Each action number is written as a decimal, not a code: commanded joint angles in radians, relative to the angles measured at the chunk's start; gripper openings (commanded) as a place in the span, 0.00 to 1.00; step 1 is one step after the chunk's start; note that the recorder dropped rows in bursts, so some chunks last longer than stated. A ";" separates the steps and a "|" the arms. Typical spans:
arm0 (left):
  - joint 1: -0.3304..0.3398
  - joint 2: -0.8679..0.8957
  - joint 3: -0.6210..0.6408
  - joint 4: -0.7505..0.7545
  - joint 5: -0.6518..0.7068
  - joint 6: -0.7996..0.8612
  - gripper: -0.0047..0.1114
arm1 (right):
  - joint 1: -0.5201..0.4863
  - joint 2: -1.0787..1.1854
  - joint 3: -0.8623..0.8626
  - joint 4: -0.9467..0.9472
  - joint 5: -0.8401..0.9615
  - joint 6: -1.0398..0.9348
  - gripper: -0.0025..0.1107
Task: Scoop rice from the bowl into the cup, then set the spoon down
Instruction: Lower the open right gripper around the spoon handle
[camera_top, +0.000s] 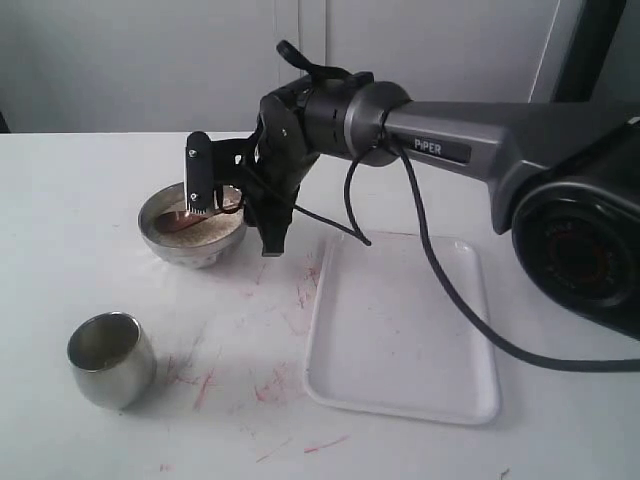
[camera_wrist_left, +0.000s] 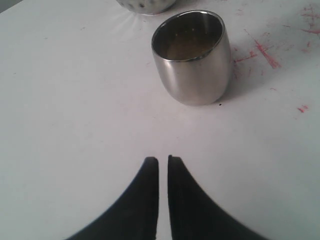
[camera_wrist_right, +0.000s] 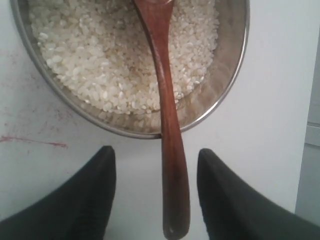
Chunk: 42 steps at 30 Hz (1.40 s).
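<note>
In the exterior view the right pincer (camera_top: 238, 205) hangs over the steel bowl (camera_top: 192, 240). The cup (camera_top: 110, 358) stands apart on the worktop (camera_top: 80, 200), beside a white tray (camera_top: 400, 330).

The left wrist view shows the left pincer (camera_wrist_left: 163, 165) clenched on nothing, near the upright cup (camera_wrist_left: 192, 60).

In the right wrist view the right pincer (camera_wrist_right: 156, 151) is released, its fingers flanking the wooden spoon (camera_wrist_right: 167, 100). The spoon's handle crosses the bowl's rim (camera_wrist_right: 230, 85) and its head lies in the rice (camera_wrist_right: 100, 55).

Bright even light, soft shadows, sheen on the cup (camera_wrist_left: 192, 70).
</note>
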 joint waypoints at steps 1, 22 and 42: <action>-0.002 -0.003 0.009 0.000 0.033 -0.006 0.16 | 0.001 0.001 -0.001 -0.016 -0.017 0.007 0.45; -0.002 -0.003 0.009 0.000 0.033 -0.006 0.16 | 0.003 0.015 0.006 -0.067 -0.015 0.029 0.44; -0.002 -0.003 0.009 0.000 0.033 -0.006 0.16 | 0.003 0.015 0.006 -0.290 0.042 0.236 0.44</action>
